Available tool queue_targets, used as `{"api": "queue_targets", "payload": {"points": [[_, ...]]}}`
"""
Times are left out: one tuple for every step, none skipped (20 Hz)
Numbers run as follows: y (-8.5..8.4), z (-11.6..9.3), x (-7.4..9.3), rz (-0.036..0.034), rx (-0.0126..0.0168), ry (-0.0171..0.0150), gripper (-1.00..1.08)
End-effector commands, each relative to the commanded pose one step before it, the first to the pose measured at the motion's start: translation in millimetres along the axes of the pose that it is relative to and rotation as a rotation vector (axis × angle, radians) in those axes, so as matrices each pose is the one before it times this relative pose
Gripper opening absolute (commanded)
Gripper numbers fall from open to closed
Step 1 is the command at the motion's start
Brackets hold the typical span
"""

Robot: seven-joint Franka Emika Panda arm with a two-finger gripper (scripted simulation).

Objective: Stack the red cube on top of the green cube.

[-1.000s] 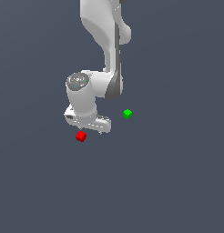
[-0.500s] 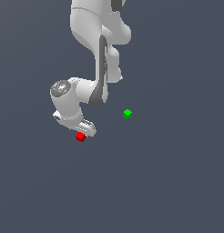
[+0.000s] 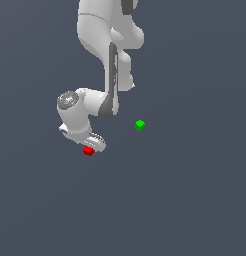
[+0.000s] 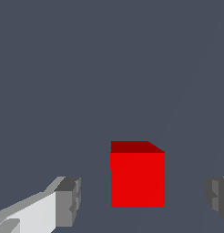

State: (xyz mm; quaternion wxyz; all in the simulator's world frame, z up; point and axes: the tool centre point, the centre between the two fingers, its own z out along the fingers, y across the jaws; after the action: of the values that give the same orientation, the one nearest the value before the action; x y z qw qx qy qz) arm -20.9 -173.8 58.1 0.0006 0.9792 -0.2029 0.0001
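The red cube [image 3: 88, 150] lies on the grey floor, partly hidden by the white gripper [image 3: 90, 146] that hangs right over it in the exterior view. In the wrist view the red cube [image 4: 137, 177] sits between the two grey fingertips [image 4: 68, 200], with a gap on each side; the gripper [image 4: 143, 198] is open and touches nothing. The green cube [image 3: 140, 124] lies apart on the floor, toward the exterior view's right of the gripper, and does not show in the wrist view.
The white arm [image 3: 107, 55] rises above the gripper and bends down to it. The grey floor [image 3: 185, 200] is plain all around the two cubes.
The gripper has moved down and toward the exterior view's left, ending low over the red cube. Neither cube has moved.
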Motion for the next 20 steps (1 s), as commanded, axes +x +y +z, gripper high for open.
{"api": "queue_targets", "payload": {"points": [[-0.16, 11.73, -0.88, -0.00023, 0.00062, -0.00088, 1.00], [-0.08, 5.96, -0.20, 0.00000, 0.00000, 0.00000, 1.00], [-0.07, 5.32, -0.15, 0.00000, 0.00000, 0.00000, 1.00], [-0.06, 4.51, -0.07, 0.00000, 0.00000, 0.00000, 1.00], [-0.05, 3.70, 0.03, 0.00000, 0.00000, 0.00000, 1.00], [-0.20, 2.66, 0.10, -0.00029, 0.00054, 0.00032, 1.00], [-0.03, 2.11, 0.24, 0.00000, 0.00000, 0.00000, 1.00], [-0.02, 1.36, 0.32, 0.00000, 0.00000, 0.00000, 1.00], [-0.01, 0.68, 0.32, 0.00000, 0.00000, 0.00000, 1.00], [0.00, 0.18, 0.15, 0.00000, 0.00000, 0.00000, 1.00], [0.00, 0.00, 0.00, 0.00000, 0.00000, 0.00000, -1.00], [0.00, 0.00, 0.00, 0.00000, 0.00000, 0.00000, -1.00], [0.00, 0.00, 0.00, 0.00000, 0.00000, 0.00000, -1.00], [0.00, 0.00, 0.00, 0.00000, 0.00000, 0.00000, -1.00], [0.00, 0.00, 0.00, 0.00000, 0.00000, 0.00000, -1.00], [0.00, 0.00, 0.00, 0.00000, 0.00000, 0.00000, -1.00], [0.00, 0.00, 0.00, 0.00000, 0.00000, 0.00000, -1.00], [0.00, 0.00, 0.00, 0.00000, 0.00000, 0.00000, -1.00], [0.00, 0.00, 0.00, 0.00000, 0.00000, 0.00000, -1.00], [0.00, 0.00, 0.00, 0.00000, 0.00000, 0.00000, -1.00]]}}
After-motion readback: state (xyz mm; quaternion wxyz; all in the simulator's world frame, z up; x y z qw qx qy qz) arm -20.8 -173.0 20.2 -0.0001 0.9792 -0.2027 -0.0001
